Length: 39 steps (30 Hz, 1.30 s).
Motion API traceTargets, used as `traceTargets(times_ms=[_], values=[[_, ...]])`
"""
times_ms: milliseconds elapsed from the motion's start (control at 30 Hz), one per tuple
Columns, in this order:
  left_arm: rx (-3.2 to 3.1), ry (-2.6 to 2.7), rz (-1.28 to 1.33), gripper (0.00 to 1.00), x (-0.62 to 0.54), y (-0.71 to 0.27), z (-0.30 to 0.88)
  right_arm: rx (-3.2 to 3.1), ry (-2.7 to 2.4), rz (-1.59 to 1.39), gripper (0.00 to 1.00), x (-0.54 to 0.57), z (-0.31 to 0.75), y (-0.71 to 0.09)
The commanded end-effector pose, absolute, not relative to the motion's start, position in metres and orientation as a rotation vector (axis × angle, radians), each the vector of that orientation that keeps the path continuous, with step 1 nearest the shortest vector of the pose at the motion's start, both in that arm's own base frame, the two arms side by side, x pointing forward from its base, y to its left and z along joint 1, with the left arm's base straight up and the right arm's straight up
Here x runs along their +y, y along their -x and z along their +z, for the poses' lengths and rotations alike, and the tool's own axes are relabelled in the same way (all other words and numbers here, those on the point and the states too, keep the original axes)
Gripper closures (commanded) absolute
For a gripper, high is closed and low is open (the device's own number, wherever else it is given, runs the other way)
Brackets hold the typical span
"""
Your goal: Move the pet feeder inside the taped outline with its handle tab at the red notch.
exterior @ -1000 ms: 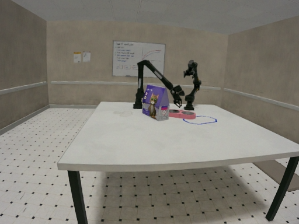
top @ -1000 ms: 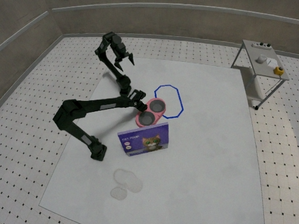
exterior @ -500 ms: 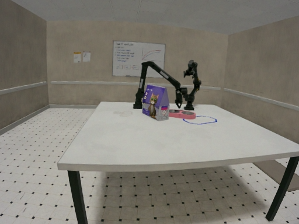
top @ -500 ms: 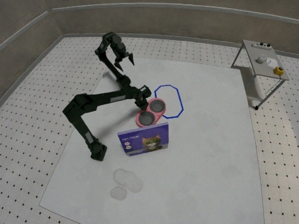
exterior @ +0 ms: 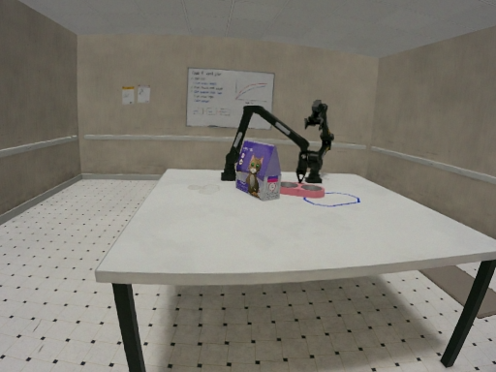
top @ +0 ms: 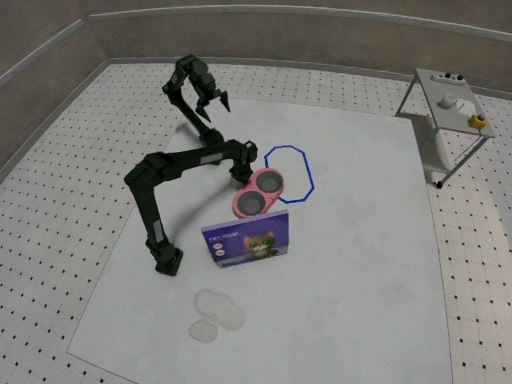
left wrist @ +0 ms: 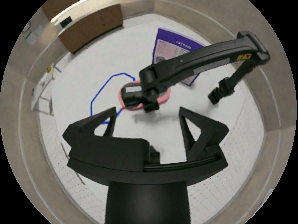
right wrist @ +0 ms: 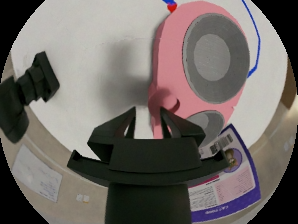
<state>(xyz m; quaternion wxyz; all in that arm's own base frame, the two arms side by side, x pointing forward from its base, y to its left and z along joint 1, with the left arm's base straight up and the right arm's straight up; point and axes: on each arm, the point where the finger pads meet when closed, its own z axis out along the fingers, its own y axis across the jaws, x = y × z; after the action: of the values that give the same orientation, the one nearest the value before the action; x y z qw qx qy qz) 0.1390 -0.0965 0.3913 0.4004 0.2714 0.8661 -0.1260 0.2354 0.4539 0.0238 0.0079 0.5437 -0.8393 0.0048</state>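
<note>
Feeder (top: 241,213) (exterior: 302,194) (left wrist: 166,98) (right wrist: 172,60) mostly outside blue outline (top: 306,164) (exterior: 358,198) (left wrist: 98,93) (right wrist: 259,45), next to R end effector (top: 243,181) (exterior: 300,180) (left wrist: 129,99) (right wrist: 148,111)

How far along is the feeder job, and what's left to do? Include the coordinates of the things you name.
Done so far, by the look of it: both bowls (top: 251,204) (exterior: 312,188) (right wrist: 215,57) sit in the feeder (top: 271,197) (exterior: 302,194) (left wrist: 164,101) (right wrist: 170,55).

In hand: the right gripper (top: 242,180) (exterior: 300,180) (right wrist: 148,110) is low beside the tab (right wrist: 162,97), partly open, apparently not gripping.

Left: the feeder lies mostly outside the outline (top: 308,170) (exterior: 359,199) (left wrist: 101,90) (right wrist: 259,50), its tab away from the red notch (right wrist: 172,7).
</note>
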Motion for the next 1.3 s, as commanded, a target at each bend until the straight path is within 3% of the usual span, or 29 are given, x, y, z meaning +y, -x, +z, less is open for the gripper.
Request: traceTargets(times_ms=[0, 367, 400, 467, 500, 733, 767, 800, 833, 1267], values=[[2.167, -0.688, -0.328, 0.0, -0.097, -0.138, 0.402, -2.661, -1.727, -0.029, 0.63, 0.468, 0.038, -0.25], [2.167, -0.688, -0.328, 0.0, -0.097, -0.138, 0.402, -2.673, -1.714, -0.031, 0.63, 0.472, 0.02, -0.263], [2.167, -0.688, -0.328, 0.0, -0.097, -0.138, 0.402, -2.673, -1.714, -0.03, 0.71, 0.471, 0.02, -0.263], [2.167, -0.688, -0.328, 0.0, -0.097, -0.138, 0.402, -2.673, -1.714, -0.03, 0.71, 0.471, 0.02, -0.263], [2.167, -0.688, -0.328, 0.0, -0.097, -0.138, 0.402, -2.677, -1.721, -0.036, 0.78, 0.471, 0.027, -0.261], [2.167, -0.688, -0.328, 0.0, -0.097, -0.138, 0.402, -2.664, -1.715, -0.024, 0.88, 0.467, 0.023, -0.248], [2.167, -0.688, -0.328, 0.0, -0.097, -0.138, 0.402, -2.665, -1.716, -0.025, 0.99, 0.467, 0.024, -0.247], [2.167, -0.688, -0.328, 0.0, -0.097, -0.138, 0.402, -2.666, -1.716, -0.026, 1.0, 0.467, 0.024, -0.246], [2.167, -0.688, -0.328, 0.0, -0.097, -0.138, 0.402, -2.666, -1.716, -0.027, 0.9, 0.468, 0.025, -0.245], [2.167, -0.688, -0.328, 0.0, -0.097, -0.138, 0.402, -2.606, -1.816, -0.024, 0.9, 0.477, 0.025, -0.249]])
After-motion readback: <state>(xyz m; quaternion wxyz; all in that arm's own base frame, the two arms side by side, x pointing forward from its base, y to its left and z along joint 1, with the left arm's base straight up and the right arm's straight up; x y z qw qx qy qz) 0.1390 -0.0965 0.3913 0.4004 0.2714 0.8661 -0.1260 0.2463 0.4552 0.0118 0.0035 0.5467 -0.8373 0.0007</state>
